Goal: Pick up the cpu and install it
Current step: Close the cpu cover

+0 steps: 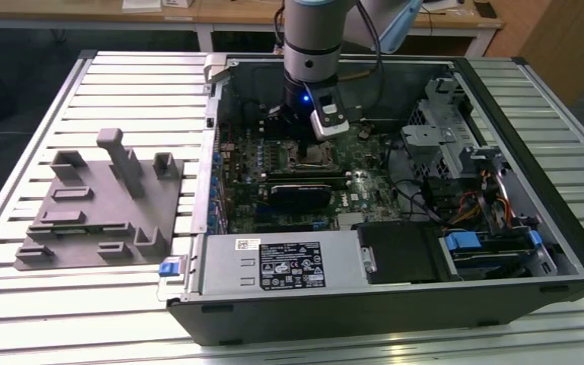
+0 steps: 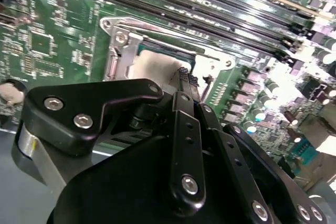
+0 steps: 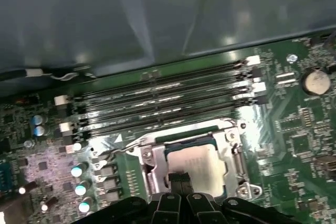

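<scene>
The cpu (image 3: pixel 202 162), a flat square chip with a silvery top, lies level inside the metal socket frame (image 3: pixel 237 157) on the green motherboard (image 3: pixel 294 145). In the second wrist view the cpu (image 2: pixel 155 69) shows just past the black fingers (image 2: pixel 184 77). My gripper (image 3: pixel 179 178) is shut, its two fingertips pressed together at the cpu's near edge, with nothing held between them. Whether the tips touch the chip I cannot tell. In the exterior view the gripper (image 1: pixel 318 143) hangs straight down into the open computer case, right over the socket (image 1: pixel 315 157).
Memory slots (image 3: pixel 163 103) run along one side of the socket, and the socket's lever wire (image 3: pixel 113 150) lies beside it. A coin cell (image 3: pixel 317 81) sits on the board. The grey fixture plate (image 1: pixel 99 205) lies outside the case on the exterior view's left; power supply (image 1: pixel 282 262) and drive cage (image 1: pixel 444 129) crowd the case.
</scene>
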Motion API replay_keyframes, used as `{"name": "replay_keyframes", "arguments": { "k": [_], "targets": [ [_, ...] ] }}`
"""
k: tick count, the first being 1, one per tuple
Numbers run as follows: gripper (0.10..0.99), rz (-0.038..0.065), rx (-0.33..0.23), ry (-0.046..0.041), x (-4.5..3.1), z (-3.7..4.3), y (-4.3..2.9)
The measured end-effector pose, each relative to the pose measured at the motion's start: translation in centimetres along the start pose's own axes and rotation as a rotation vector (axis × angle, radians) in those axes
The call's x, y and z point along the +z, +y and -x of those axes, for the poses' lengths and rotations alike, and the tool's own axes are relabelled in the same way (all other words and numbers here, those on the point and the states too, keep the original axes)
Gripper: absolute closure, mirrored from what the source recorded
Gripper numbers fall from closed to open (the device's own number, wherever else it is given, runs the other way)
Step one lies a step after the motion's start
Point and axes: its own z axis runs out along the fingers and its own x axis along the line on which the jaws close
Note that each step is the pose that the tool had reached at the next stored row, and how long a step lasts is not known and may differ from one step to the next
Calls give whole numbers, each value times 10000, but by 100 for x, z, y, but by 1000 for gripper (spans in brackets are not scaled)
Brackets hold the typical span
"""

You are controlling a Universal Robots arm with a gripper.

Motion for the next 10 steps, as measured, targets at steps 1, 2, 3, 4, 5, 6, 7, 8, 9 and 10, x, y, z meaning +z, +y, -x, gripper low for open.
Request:
{"name": "replay_keyframes", "arguments": {
  "k": [1,2,3,4,5,6,7,8,9,10],
  "targets": [
    [980,1,-39,1,2,-14,-3],
    [980,3,-87,3,5,-28,-7],
    [980,7,-150,6,8,-38,-9],
    [980,9,-248,9,11,-44,-11],
    [980,12,-401,12,14,-45,-11],
    [980,14,-584,17,18,-45,-11],
    [980,16,-773,22,21,-45,-11],
    [980,19,-955,26,25,-45,-11],
    [980,21,-1124,30,28,-46,-11],
    [980,22,-1232,33,30,-49,-13]
  ]
}}
